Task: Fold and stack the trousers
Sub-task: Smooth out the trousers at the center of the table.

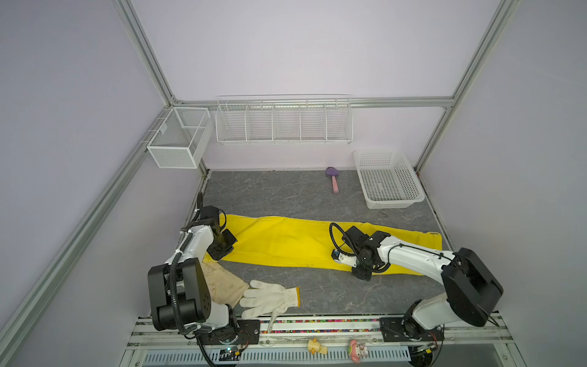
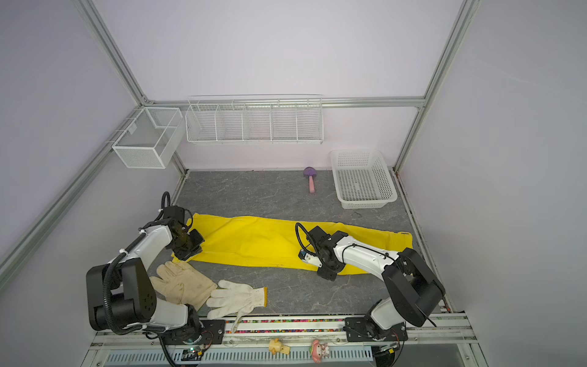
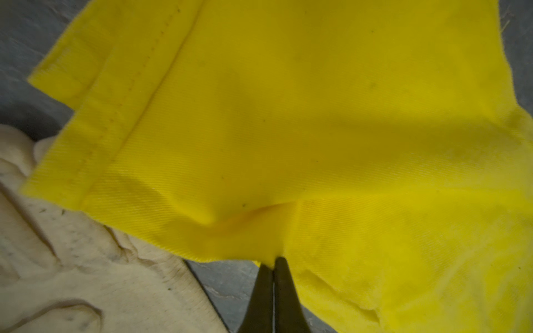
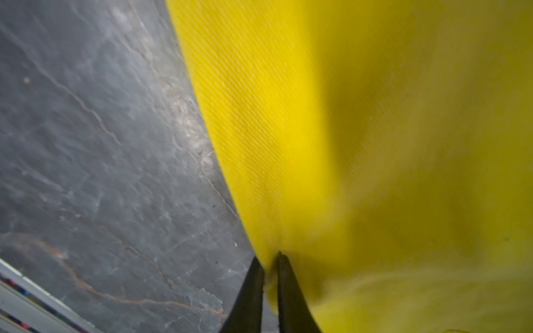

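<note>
The yellow trousers (image 1: 286, 241) (image 2: 254, 241) lie flat in a long band across the middle of the grey table, in both top views. My left gripper (image 1: 224, 246) (image 2: 190, 246) is at their left end. In the left wrist view it (image 3: 273, 261) is shut on the trousers (image 3: 288, 129) at the cloth's edge, near the leg hems. My right gripper (image 1: 361, 274) (image 2: 327, 274) is at the near edge, right of the middle. In the right wrist view it (image 4: 269, 259) pinches a fold of the trousers (image 4: 346, 144), its jaws a narrow gap apart.
A cream glove (image 1: 222, 282) (image 3: 86, 274) and a knitted glove (image 1: 270, 297) lie near the front left, the cream one touching the trousers' end. A white basket (image 1: 387, 203) and a pink-handled brush (image 1: 333, 181) are at the back right. Wire racks (image 1: 284, 120) hang on the back wall.
</note>
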